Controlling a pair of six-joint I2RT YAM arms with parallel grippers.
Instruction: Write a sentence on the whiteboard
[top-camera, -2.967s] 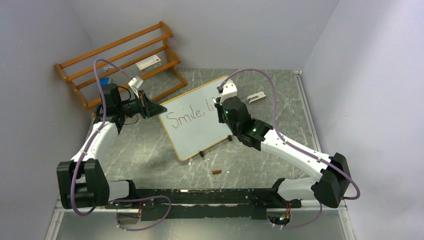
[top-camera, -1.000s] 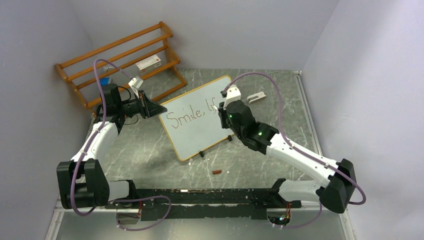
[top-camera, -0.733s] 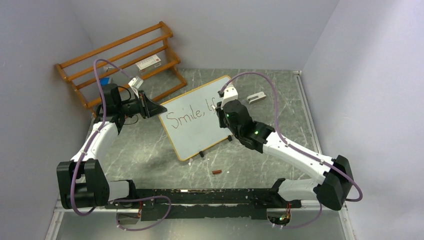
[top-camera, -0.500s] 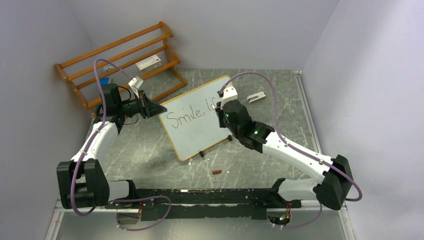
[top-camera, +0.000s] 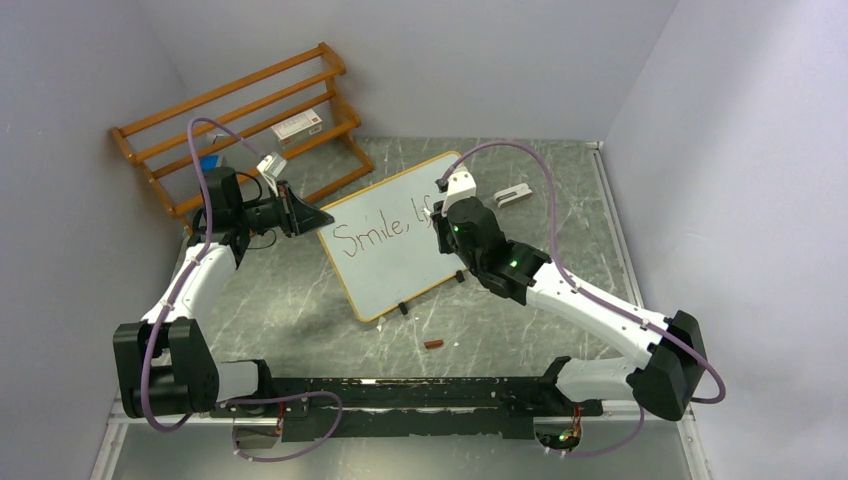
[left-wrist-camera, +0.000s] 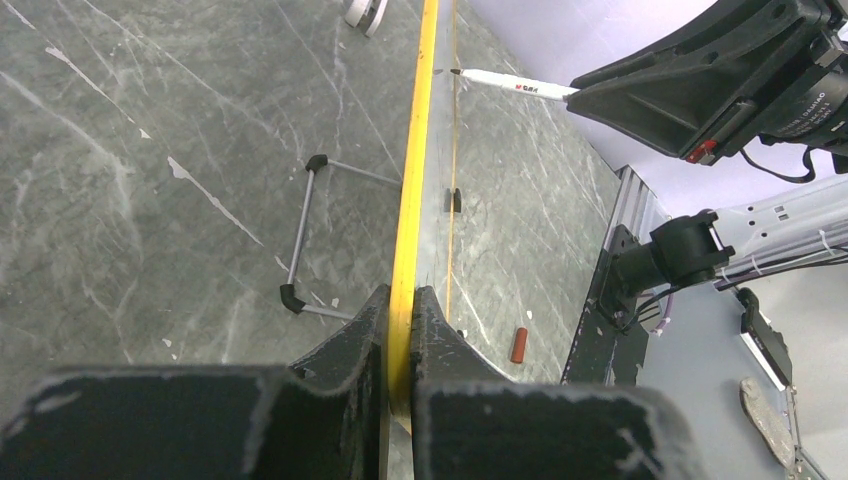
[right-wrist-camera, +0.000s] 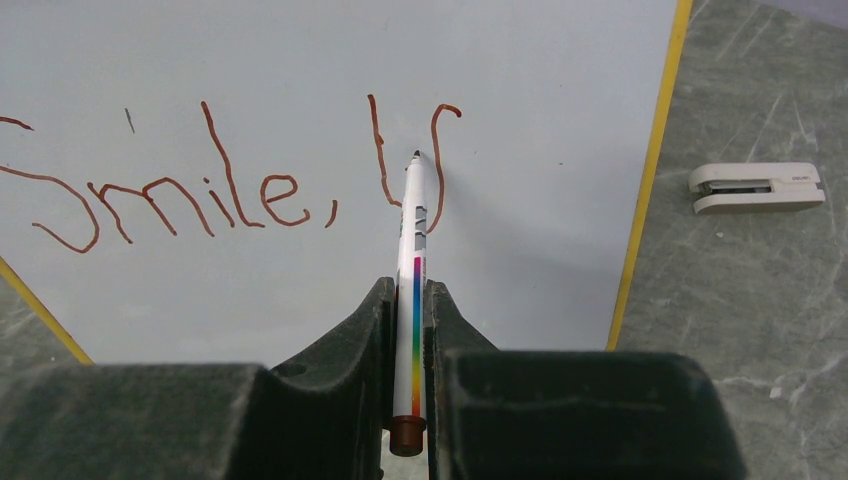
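The whiteboard (top-camera: 392, 262) stands tilted on the table on small black feet. My left gripper (top-camera: 322, 218) is shut on its left edge, and the left wrist view shows that yellow rim (left-wrist-camera: 412, 180) pinched between the fingers of the left gripper (left-wrist-camera: 400, 300). The sentence (right-wrist-camera: 230, 190) reads "Smile," followed by an "l" and a hooked stroke, in thin brown-red marker. My right gripper (right-wrist-camera: 407, 295) is shut on a white marker (right-wrist-camera: 412, 230) with a rainbow stripe. The marker's tip is just off the board's face between the last two strokes.
An orange-brown slatted rack (top-camera: 240, 120) with a small box (top-camera: 298, 125) leans at the back left. A white clip-like object (right-wrist-camera: 757, 187) lies on the table right of the board. A brown marker cap (top-camera: 434, 344) lies in front of the board.
A hooked stroke has been added after the "l". In the last second the right arm drew back slightly to the left with the marker. The left arm and the board have not moved.
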